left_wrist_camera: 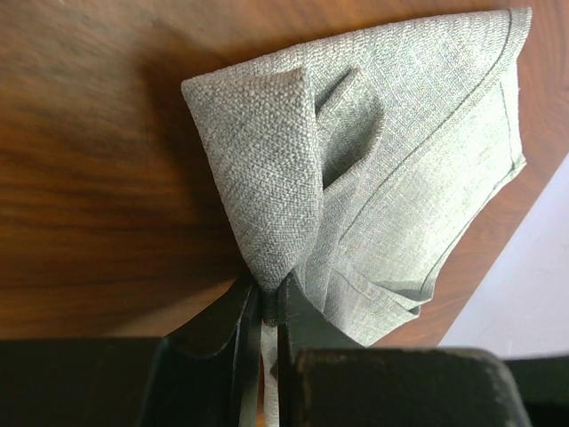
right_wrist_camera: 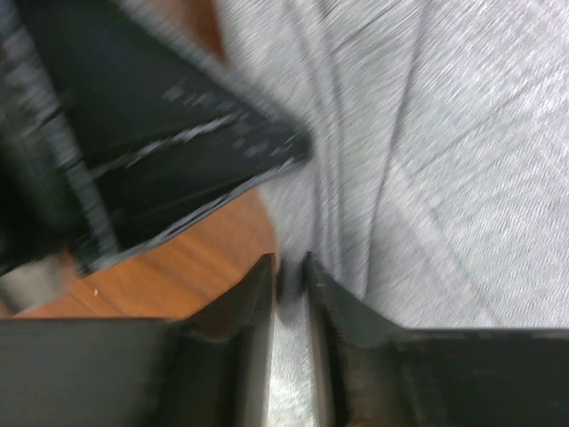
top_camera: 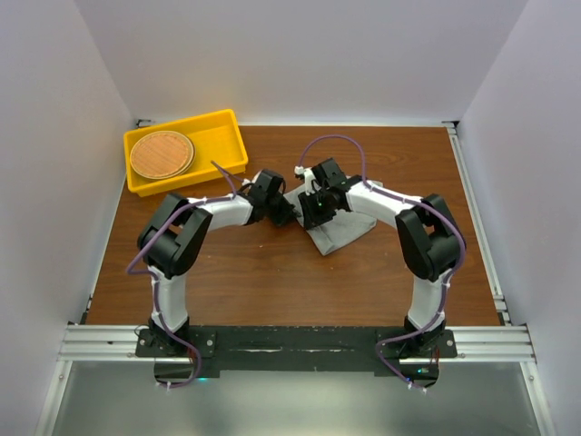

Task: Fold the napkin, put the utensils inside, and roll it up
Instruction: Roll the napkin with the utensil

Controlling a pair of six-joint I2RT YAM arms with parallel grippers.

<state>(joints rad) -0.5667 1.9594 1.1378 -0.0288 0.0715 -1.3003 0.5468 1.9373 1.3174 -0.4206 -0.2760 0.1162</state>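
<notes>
The grey napkin [top_camera: 345, 232] lies bunched in folds on the brown table, right of centre. My left gripper [top_camera: 289, 215] is at its left edge. In the left wrist view the left gripper [left_wrist_camera: 265, 298] is shut on a gathered corner of the napkin [left_wrist_camera: 400, 178], whose layers fan out beyond the jaws. My right gripper [top_camera: 313, 211] is just beside it over the same edge. In the blurred right wrist view the right gripper [right_wrist_camera: 289, 267] has its jaws a narrow gap apart, with napkin [right_wrist_camera: 462, 178] cloth lying in the gap. The utensils are out of view.
A yellow tray [top_camera: 227, 136] stands at the back left with a round brown woven disc [top_camera: 162, 154] in it. White walls close in the table on three sides. The left arm's black gripper body [right_wrist_camera: 178, 151] fills the upper left of the right wrist view.
</notes>
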